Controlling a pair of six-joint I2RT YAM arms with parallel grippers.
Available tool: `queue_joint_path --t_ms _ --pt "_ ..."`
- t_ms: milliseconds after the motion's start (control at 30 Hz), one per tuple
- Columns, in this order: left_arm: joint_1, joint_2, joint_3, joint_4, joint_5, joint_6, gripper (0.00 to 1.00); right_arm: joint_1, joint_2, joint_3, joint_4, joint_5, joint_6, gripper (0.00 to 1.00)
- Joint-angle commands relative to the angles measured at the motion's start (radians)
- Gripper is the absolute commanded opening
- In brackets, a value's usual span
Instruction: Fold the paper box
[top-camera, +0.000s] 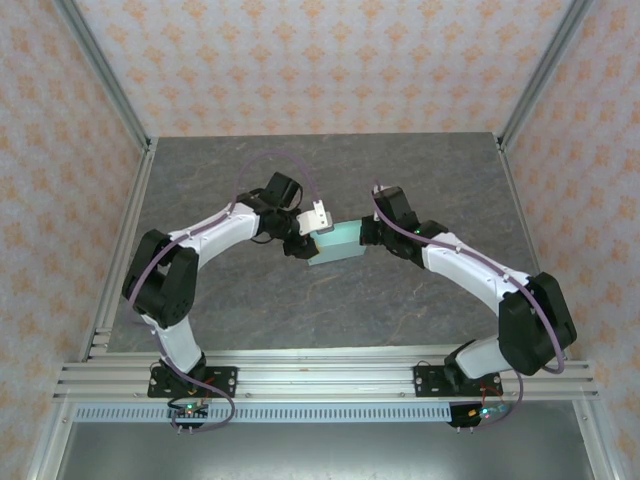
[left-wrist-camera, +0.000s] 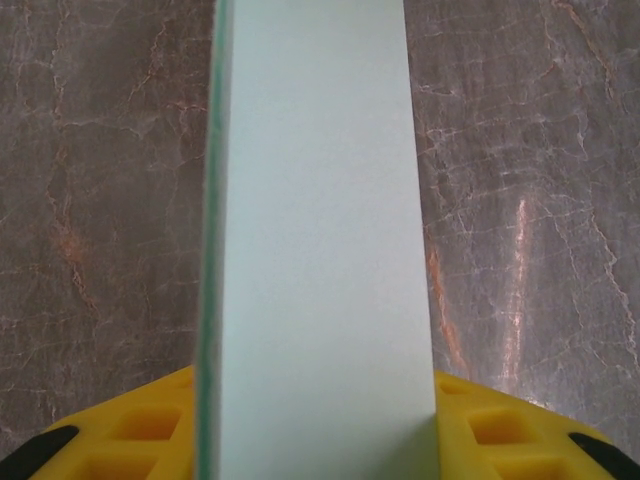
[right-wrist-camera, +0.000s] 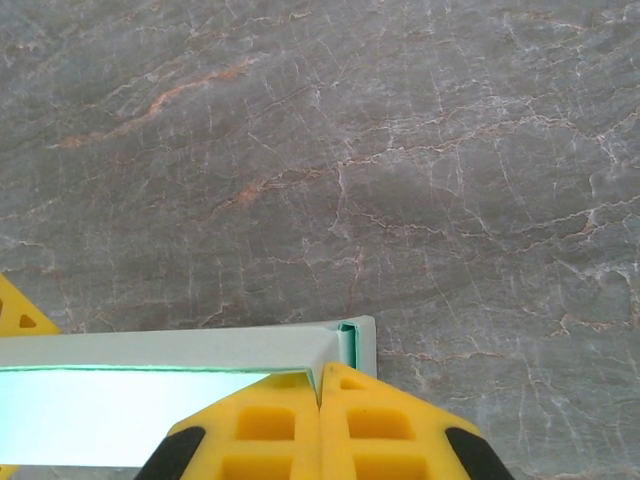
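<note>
The paper box is a pale mint-blue rectangular box held between both arms above the middle of the grey table. My left gripper grips its left end. In the left wrist view the box runs straight away from the camera, and the left gripper has a yellow finger pressed on each side. My right gripper is at the right end. In the right wrist view the right gripper is shut, pinching a thin card wall at the open corner of the box.
Grey marble-patterned tabletop lies under the box on all sides. Aluminium frame rails border the table on the left, right and near edge. Patterned walls stand behind and beside it.
</note>
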Motion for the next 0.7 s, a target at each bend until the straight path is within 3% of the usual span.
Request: queue_joint_path --t_ms 0,200,667 --pt "0.035 0.062 0.017 -0.103 -0.253 -0.059 0.30 -0.002 -0.016 0.034 -0.112 0.051 -0.046 0.00" --pt "0.037 0.090 0.047 -0.129 -0.260 -0.053 0.30 -0.009 -0.010 0.064 -0.162 0.103 -0.098 0.00" --pt "0.037 0.096 0.050 -0.121 -0.256 -0.061 0.30 -0.018 0.034 0.059 -0.165 0.082 -0.102 0.00"
